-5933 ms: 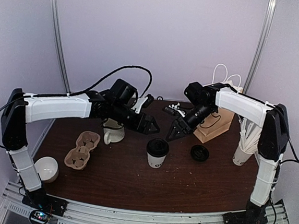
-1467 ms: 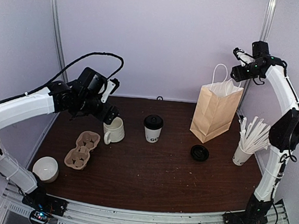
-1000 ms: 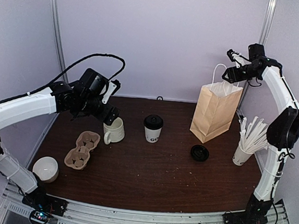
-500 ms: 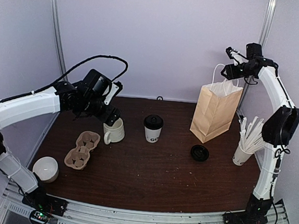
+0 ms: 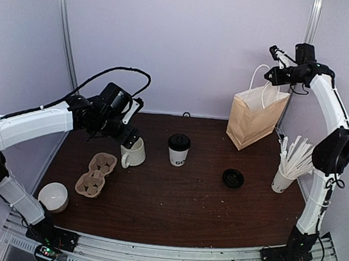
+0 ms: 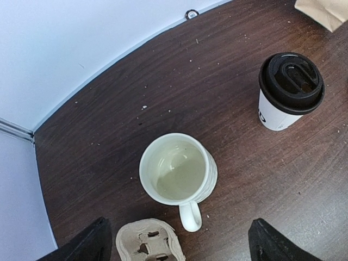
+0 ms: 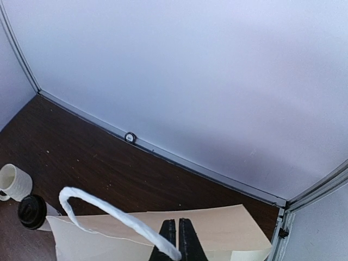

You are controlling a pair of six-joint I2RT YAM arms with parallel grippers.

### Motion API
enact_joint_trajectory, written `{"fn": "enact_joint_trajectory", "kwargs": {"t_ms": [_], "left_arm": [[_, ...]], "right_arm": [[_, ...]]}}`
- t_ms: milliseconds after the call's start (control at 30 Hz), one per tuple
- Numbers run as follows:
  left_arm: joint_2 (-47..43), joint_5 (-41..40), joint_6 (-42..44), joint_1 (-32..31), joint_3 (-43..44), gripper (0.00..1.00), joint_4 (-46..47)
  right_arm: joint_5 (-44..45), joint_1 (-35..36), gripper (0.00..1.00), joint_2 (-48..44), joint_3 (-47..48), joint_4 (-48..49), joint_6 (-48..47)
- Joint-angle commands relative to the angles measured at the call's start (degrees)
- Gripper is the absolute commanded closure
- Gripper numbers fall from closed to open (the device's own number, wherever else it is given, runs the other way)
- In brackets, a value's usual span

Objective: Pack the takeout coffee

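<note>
The takeout coffee [image 5: 178, 150], a white paper cup with a black lid, stands at mid-table; the left wrist view has the cup [image 6: 290, 90] at its right edge. My left gripper [image 5: 126, 133] [image 6: 176, 246] hovers open above the cream mug [image 6: 178, 171], well left of the coffee. High at the back right, my right gripper [image 5: 273, 78] [image 7: 178, 242] is shut on the white rope handle [image 7: 109, 213] of the brown paper bag [image 5: 256, 116] [image 7: 228, 228]. The bag hangs tilted from that grip.
A pulp cup carrier [image 5: 96, 174] lies at the left, with a white bowl [image 5: 54, 196] near the front left corner. A loose black lid [image 5: 233, 178] lies right of centre. A white cup of straws [image 5: 288, 168] stands at the right edge.
My right gripper has closed on the bag's handle and pulled it up and to the right, so the bag rose and tilted. The left gripper edged slightly right over the mug.
</note>
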Motion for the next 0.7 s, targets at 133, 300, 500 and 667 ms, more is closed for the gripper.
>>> {"fn": "enact_joint_trajectory", "kwargs": {"t_ms": [133,300,500,667], "left_arm": [[-0.72,-3.6,0.07,-0.1,4.28,0.09,-2.5],[-3.6,-4.29,-0.54,-0.1,4.71,0.1,-4.81],[-5.87,-4.53,-1.03,-0.06,3.16,0.1,-4.32],[-5.45,-6.49,0.18,-0.06,3.13,0.1,-4.25]], "right_arm": [[-7.51,4.73,1.0,-13.42,-4.46,2.31,5.01],[-7.96,10.73,1.0,-18.67,-7.97,0.74,4.48],[-12.4,15.75,1.0,-25.67,-13.39,1.39,6.18],[-22.71,16.77,1.0,-29.02,-19.49,2.83,11.41]]}}
